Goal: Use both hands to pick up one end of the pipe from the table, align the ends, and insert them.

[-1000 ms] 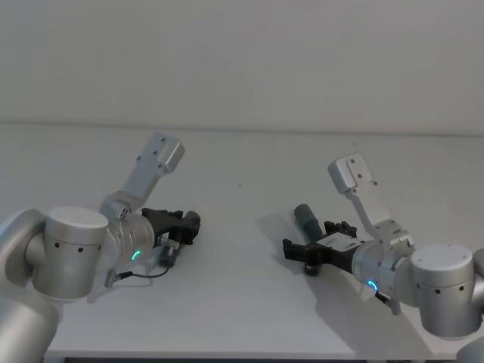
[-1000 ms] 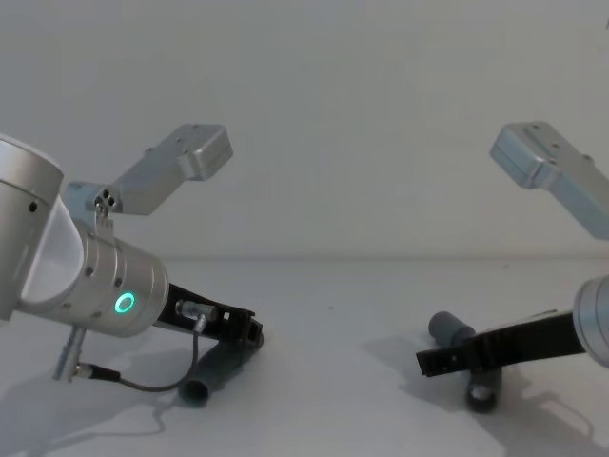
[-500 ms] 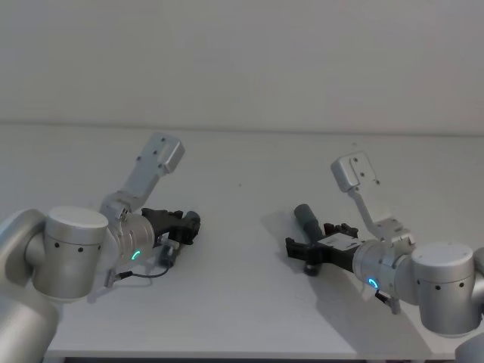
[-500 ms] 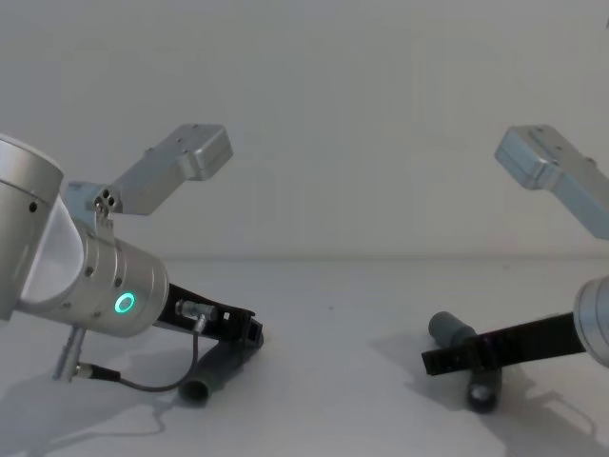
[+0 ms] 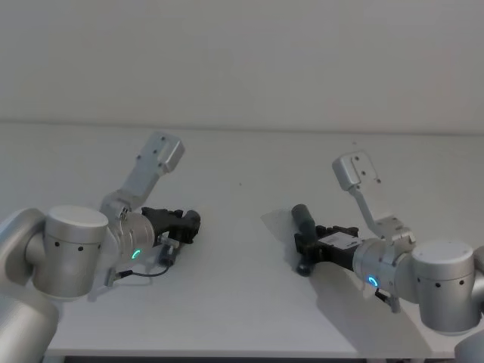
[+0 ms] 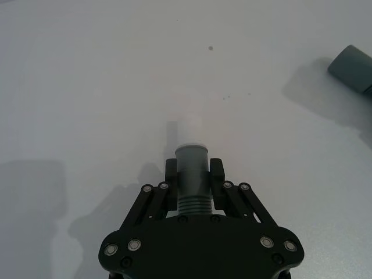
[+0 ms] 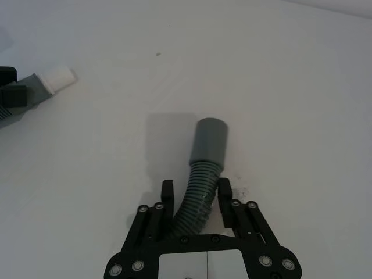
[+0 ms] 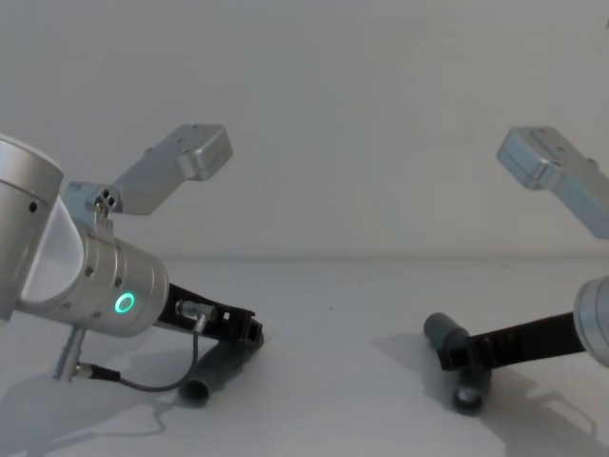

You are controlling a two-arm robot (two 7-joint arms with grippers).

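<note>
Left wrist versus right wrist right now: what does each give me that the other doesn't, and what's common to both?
Left wrist: both sides of the left claw shut on the cuff of the white-tipped piece. Right wrist: the right claw closing on the plain-cuffed piece at its ribbed middle. Both: the white tip and the plain cuff, well apart with bare table between them, not facing each other.

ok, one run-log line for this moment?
phase: grasp | left gripper: shut on white-tipped hose piece | right gripper: closing on second hose piece, ribbed part | pieces not joined
</note>
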